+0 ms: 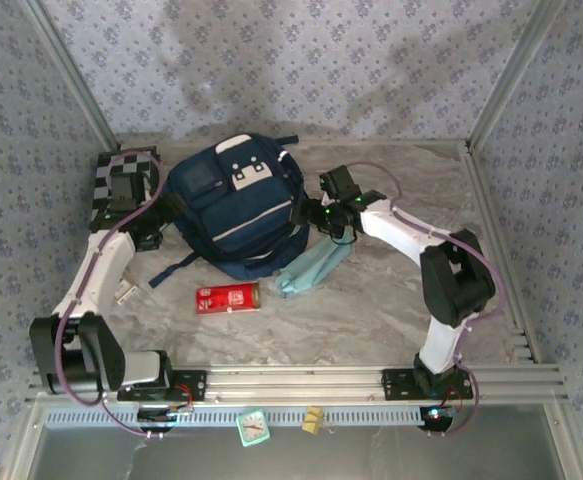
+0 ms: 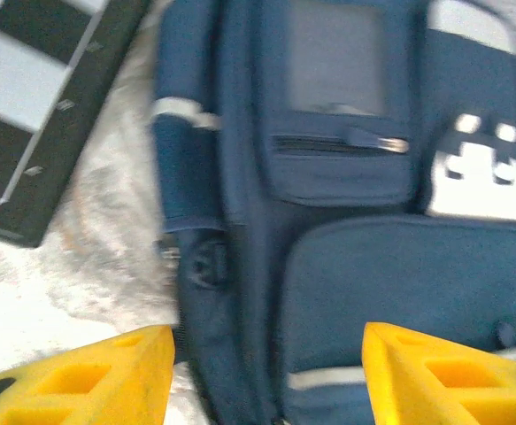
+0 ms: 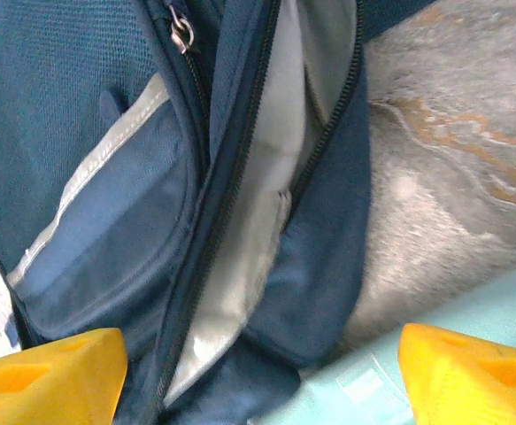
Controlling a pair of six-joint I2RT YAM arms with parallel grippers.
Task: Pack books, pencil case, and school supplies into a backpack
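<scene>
Grey marbled table [image 1: 391,300] fills the middle of the top view. Navy backpack [image 1: 233,205] lies flat, front up, at upper centre, white stripe running across its front. Left arm [image 1: 96,275] comes up the left side of the frame; right arm [image 1: 441,270] bends in from the lower right. Chequered board [image 1: 121,185] sits at upper left, just beside the bag's left edge. Light teal pencil case [image 1: 311,268] lies on the table against the bag's lower right corner, touching it; cannot tell if its end tucks under the fabric. Red box [image 1: 227,297] lies flat below the bag, centre frame, apart from it. Left gripper [image 2: 266,372] sits at the bag's left side: in the left wrist view its yellow fingers [image 2: 89,381] stand spread at the bottom edge, above the front pocket, pinching nothing. That view also shows the grey-blue panel [image 2: 337,57] at top centre and a white patch [image 2: 479,173] at right. Right gripper [image 3: 262,376] sits at the bag's right edge, fingers spread wide at the bottom corners of the right wrist view, nothing clamped; above the gap run the open zip [image 3: 231,177] with pale lining [image 3: 258,212] showing, and teal fabric at lower right. Zip pull [image 3: 181,34] at upper left. Small pale item [image 1: 126,293] beside the left arm, too small to identify.
</scene>
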